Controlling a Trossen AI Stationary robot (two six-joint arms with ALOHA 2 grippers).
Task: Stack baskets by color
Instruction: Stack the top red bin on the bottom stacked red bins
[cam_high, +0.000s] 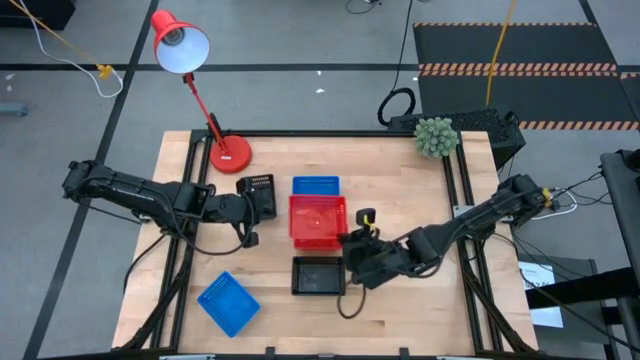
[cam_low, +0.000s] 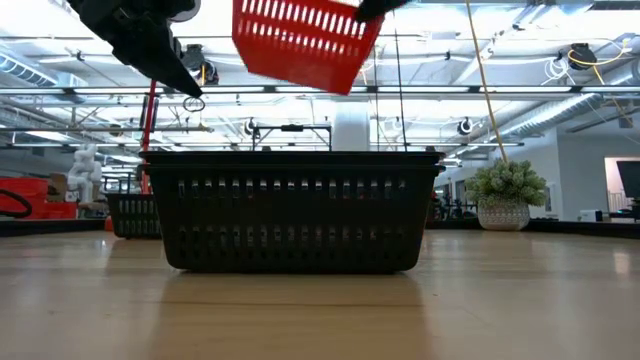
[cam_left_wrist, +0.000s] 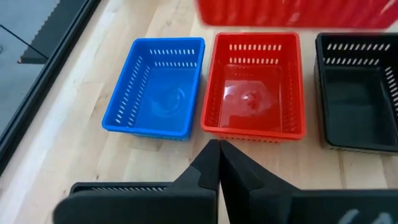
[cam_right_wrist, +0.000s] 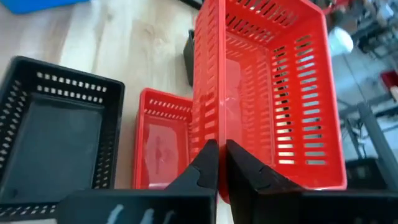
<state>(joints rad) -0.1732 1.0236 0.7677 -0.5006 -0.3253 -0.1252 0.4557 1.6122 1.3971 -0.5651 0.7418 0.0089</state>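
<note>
My right gripper (cam_right_wrist: 217, 163) is clenched on the wall of a lifted red basket (cam_right_wrist: 267, 87), jaws pinching its near long side. From above, that basket (cam_high: 318, 220) hangs over mid-desk; the level camera shows it tilted and well clear of the surface. A second red basket (cam_left_wrist: 255, 87) rests on the desk below it, just beside a blue basket (cam_left_wrist: 158, 84) on its far side, the two nearly touching.

A black basket (cam_high: 318, 275) sits on the near side of the red pair, close to my right gripper. It fills the middle of the level view.

My left gripper (cam_left_wrist: 217, 168) is shut with nothing between the jaws that I can make out. It hovers left of the red baskets, next to another black basket (cam_high: 260, 190) near the lamp base.

One more blue basket (cam_high: 228, 303) lies alone, turned at an angle, toward the near left corner of the desk (cam_high: 420, 310).

Red desk lamp (cam_high: 185, 60) at far left, small potted plant (cam_high: 435, 137) at far right.
</note>
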